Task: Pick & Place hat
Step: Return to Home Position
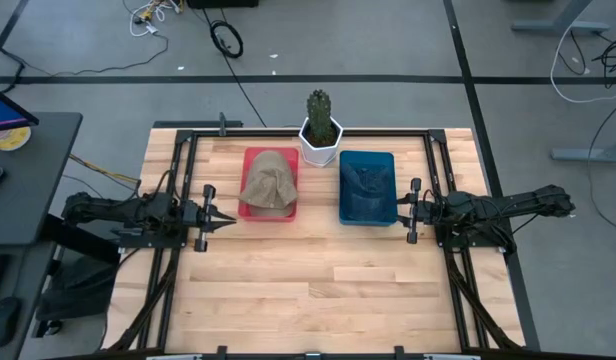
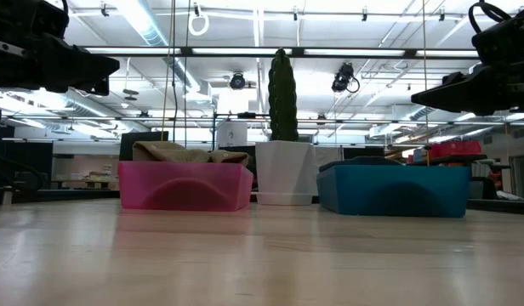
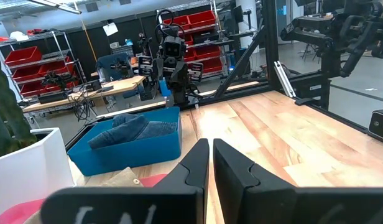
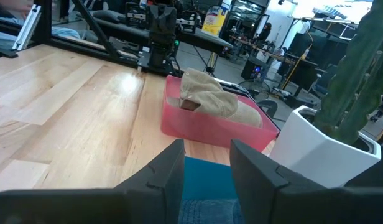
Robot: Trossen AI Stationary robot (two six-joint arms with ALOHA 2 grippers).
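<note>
A tan hat [image 1: 268,183] lies in a red bin [image 1: 250,208] at the table's far middle; it also shows in the right wrist view [image 4: 210,96] and the low view [image 2: 187,153]. A dark blue hat [image 1: 368,182] lies in a blue bin [image 1: 368,215], and shows in the left wrist view [image 3: 132,127]. My left gripper [image 1: 231,219] hovers just left of the red bin's near corner, shut and empty. My right gripper [image 1: 400,208] hovers at the blue bin's right side, open and empty, above the bin's edge [image 4: 207,177].
A cactus in a white pot [image 1: 321,140] stands behind and between the two bins. A black frame [image 1: 288,132] runs around the table's edges. The near half of the wooden table [image 1: 318,290] is bare wood.
</note>
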